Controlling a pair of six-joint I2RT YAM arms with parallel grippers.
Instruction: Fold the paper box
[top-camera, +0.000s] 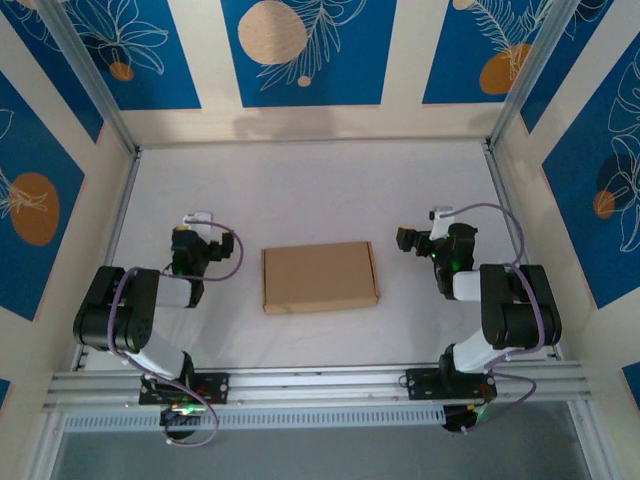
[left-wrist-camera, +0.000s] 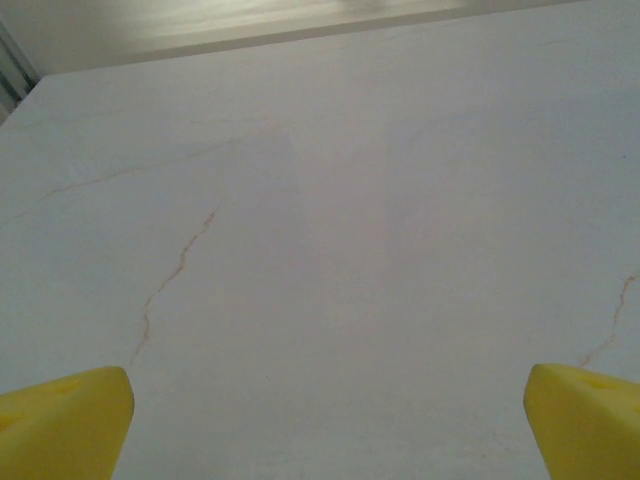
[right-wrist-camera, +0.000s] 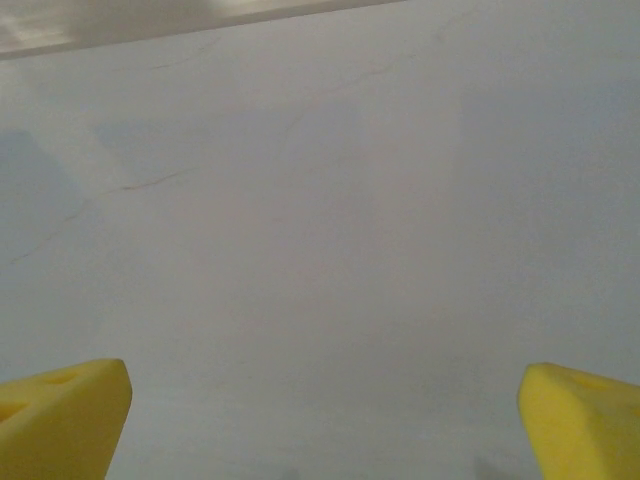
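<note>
Desk (top-camera: 320, 180) in pale white, hemmed at far left by a slanting metal rail (top-camera: 127, 175), with a cream-and-blue wall panel (top-camera: 35, 200) just beyond. Little spare room on that side: folded left arm (top-camera: 120, 315) close to the rail, elbow near the front corner. Yellow-tipped left fingers (left-wrist-camera: 65, 415) spread wide apart, gripping nothing, bare desk between and ahead of them up to the foot of the far wall. Faint thin brownish lines across that surface in the left wrist view.

At mid-desk, brown paper box (top-camera: 320, 277), between the two arms and touching neither, resting flat and closed up as a shallow rectangle. Long axis left to right, turned slightly, right end a touch farther from the arm bases than the left. Short sides toward the arms, long sides toward the far wall and the front rail (top-camera: 320, 380). Open desk on all four sides: a broad bare stretch behind it to the far wall, a narrower strip in front, a gap to each wrist.

Likewise folded, right arm (top-camera: 515, 310) tight beside the right-hand rail (top-camera: 499, 175). Yellow right fingers (right-wrist-camera: 65, 415) parted wide and empty above bare desk. Blue-patterned right wall panel (top-camera: 600, 180) closing that edge.
</note>
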